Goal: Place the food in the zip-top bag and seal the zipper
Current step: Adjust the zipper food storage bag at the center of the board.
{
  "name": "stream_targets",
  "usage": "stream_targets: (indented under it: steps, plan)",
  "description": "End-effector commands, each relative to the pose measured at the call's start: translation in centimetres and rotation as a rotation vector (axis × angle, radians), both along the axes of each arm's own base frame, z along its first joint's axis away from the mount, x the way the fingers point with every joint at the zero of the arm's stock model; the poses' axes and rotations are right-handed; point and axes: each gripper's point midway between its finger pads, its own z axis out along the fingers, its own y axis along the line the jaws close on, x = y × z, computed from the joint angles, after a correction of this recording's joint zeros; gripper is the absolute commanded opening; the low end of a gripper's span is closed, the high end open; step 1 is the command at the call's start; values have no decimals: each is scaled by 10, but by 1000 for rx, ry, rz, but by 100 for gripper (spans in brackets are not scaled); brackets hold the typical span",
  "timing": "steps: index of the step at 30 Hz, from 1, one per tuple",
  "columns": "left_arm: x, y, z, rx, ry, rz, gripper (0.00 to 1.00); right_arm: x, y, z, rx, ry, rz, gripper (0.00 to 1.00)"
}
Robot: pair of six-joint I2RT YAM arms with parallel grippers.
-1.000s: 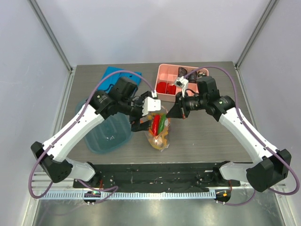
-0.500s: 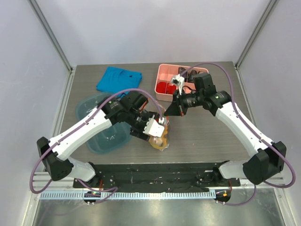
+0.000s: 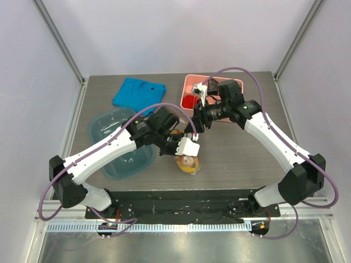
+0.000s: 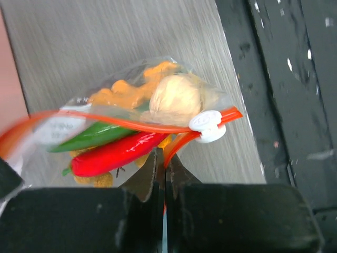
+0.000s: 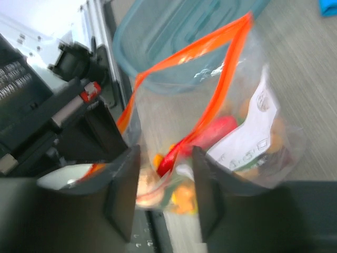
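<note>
The zip-top bag (image 4: 174, 79) lies on the table, and through its clear plastic I see food: a red chili (image 4: 113, 154), a green vegetable (image 4: 95, 136), a beige garlic bulb (image 4: 176, 97) and orange pieces (image 4: 124, 90). My left gripper (image 4: 162, 155) is shut on the red-orange zipper (image 4: 131, 125), just beside its white slider (image 4: 207, 126). In the top view the left gripper (image 3: 185, 150) sits over the bag (image 3: 188, 163). My right gripper (image 5: 163, 153) stands open at the bag's mouth, where the zipper (image 5: 221, 79) gapes in a loop; from above the right gripper (image 3: 196, 127) is just behind the bag.
A teal tub (image 3: 116, 143) stands left of the bag, under my left arm. A blue cloth (image 3: 138, 91) lies at the back left. A pink divided box (image 3: 189, 86) with dark and red items stands at the back, partly hidden by my right arm. The black base strip (image 3: 181, 200) runs along the near edge.
My left gripper came down onto the bag's zipper beside the slider and shut on it. The right gripper let go of the bag's mouth and opened. The bag sank lower.
</note>
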Motion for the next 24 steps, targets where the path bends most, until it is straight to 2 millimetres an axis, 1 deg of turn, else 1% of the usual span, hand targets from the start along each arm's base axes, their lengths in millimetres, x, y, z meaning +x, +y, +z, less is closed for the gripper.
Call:
stream_targets:
  steps: [1, 2, 3, 4, 5, 6, 8, 9, 10, 11, 12, 13, 14, 15, 16, 18, 20, 21, 22, 23, 24]
  plan:
    - [2, -23, 20, -146, 86, 155, 0, 24, 1, 39, 34, -166, -82, 60]
    - [-1, -25, 18, -145, 136, 196, 0, 27, -4, 37, 19, -181, -114, 66]
    - [2, -29, 17, -159, 151, 222, 0, 25, -16, 38, 8, -209, -151, 74]
    - [2, -32, 16, -163, 178, 250, 0, 26, -24, 36, -5, -229, -179, 76]
    - [1, -34, 16, -169, 217, 287, 0, 26, -33, 35, -18, -250, -210, 77]
    - [0, -37, 16, -175, 241, 308, 0, 22, -50, 38, -18, -282, -245, 76]
    - [4, -44, 17, -201, 272, 344, 0, 16, -68, 41, -10, -314, -276, 74]
    - [3, -47, 19, -209, 307, 379, 0, 13, -91, 39, -10, -334, -333, 74]
    - [4, -50, 20, -220, 317, 386, 0, 11, -103, 38, -5, -352, -359, 74]
    - [5, -52, 21, -225, 327, 395, 0, 5, -109, 36, 8, -358, -354, 74]
    - [6, -55, 25, -241, 341, 413, 0, 1, -115, 24, 1, -342, -363, 74]
    - [7, -57, 28, -254, 348, 424, 0, -7, -121, 31, 10, -390, -371, 74]
    - [10, -60, 31, -269, 351, 429, 0, -13, -122, 30, 12, -404, -357, 74]
    - [11, -64, 37, -286, 379, 459, 0, -25, -119, 27, 27, -404, -317, 73]
    - [12, -67, 40, -296, 393, 480, 0, -33, -119, 32, 39, -440, -303, 74]
    - [19, -76, 48, -327, 428, 537, 0, -44, -117, 27, 50, -444, -271, 74]
    - [18, -82, 53, -331, 512, 602, 0, -52, -117, 25, 48, -482, -242, 74]
    - [21, -88, 53, -330, 532, 624, 0, -56, -117, 19, 44, -469, -233, 74]
    - [22, -91, 53, -327, 572, 667, 0, -61, -115, 18, 51, -475, -205, 74]
    - [26, -93, 51, -325, 578, 702, 0, -66, -115, 16, 46, -516, -174, 74]
    - [32, -95, 50, -321, 576, 737, 0, -71, -115, 11, 41, -515, -152, 74]
